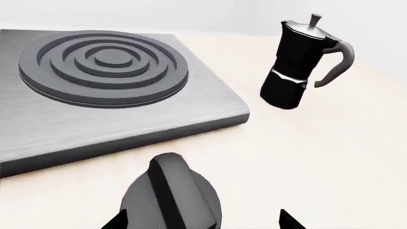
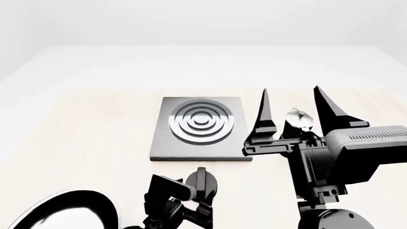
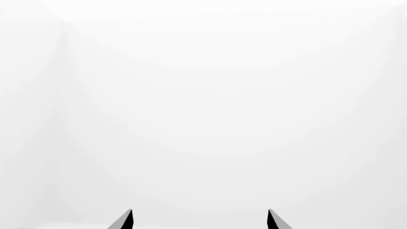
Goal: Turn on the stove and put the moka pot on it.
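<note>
Left tool (image 2: 190, 202) at stove knob (image 1: 171, 193), moka pot (image 1: 299, 64) beside stove (image 1: 114, 95)

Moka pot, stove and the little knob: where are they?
moka pot (image 1: 285, 86): left wrist view, on its black lower body.
stove (image 2: 201, 121): head view, on its burner rings.
knob (image 1: 171, 193): left wrist view, on its raised ridge.

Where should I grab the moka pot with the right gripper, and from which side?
Grip the moka pot at its narrow waist, where the black body pinches in under the silver band. It stands upright beside the stove with its handle pointing away from the stove, so come level from the robot's side with the right gripper open.
</note>
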Available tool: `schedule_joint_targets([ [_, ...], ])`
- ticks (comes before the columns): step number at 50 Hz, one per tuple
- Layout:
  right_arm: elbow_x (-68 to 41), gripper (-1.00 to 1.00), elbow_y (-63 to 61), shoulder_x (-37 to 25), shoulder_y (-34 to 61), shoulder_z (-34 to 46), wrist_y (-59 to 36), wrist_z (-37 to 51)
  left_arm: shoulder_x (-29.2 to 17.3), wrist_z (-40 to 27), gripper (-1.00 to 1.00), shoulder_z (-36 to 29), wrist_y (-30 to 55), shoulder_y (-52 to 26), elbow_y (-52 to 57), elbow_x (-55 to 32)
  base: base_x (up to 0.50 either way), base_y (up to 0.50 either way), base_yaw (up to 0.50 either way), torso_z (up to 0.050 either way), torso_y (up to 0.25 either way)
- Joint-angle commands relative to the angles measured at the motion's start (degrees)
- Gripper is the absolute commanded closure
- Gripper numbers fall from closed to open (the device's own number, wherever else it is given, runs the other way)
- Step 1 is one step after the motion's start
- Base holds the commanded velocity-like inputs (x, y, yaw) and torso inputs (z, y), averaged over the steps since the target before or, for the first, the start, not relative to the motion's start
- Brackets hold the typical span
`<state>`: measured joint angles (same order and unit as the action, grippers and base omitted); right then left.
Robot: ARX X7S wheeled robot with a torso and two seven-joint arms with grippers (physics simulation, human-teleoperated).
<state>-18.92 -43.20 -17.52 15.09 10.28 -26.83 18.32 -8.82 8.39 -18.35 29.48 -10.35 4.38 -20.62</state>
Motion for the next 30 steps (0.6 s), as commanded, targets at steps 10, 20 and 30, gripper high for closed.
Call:
schedule_joint_targets([
  [10, -0.36, -1.0, -0.04, -0.31, -0.13, 0.44, 0.25, 0.44, 0.37, 0.01, -1.0, -1.05, -1.51, -1.4, -4.03, -0.16, 0.0, 0.0, 0.0, 0.0, 0.0],
  [20, -0.35, -1.0, 0.23, -0.47, -0.28, 0.7, 0.76, 0.53, 0.68, 0.02, -1.0, -1.96, -1.69, -2.45, -5.38, -0.22, 0.0, 0.0, 0.0, 0.0, 0.0],
  [30, -0.42, -1.0, 0.54, -0.64, -0.32, 0.85, 1.05, 0.69, 0.93, 0.4, -1.0, -2.48, -3.04, -3.21, -7.94, -0.3, 0.0, 0.0, 0.0, 0.0, 0.0],
])
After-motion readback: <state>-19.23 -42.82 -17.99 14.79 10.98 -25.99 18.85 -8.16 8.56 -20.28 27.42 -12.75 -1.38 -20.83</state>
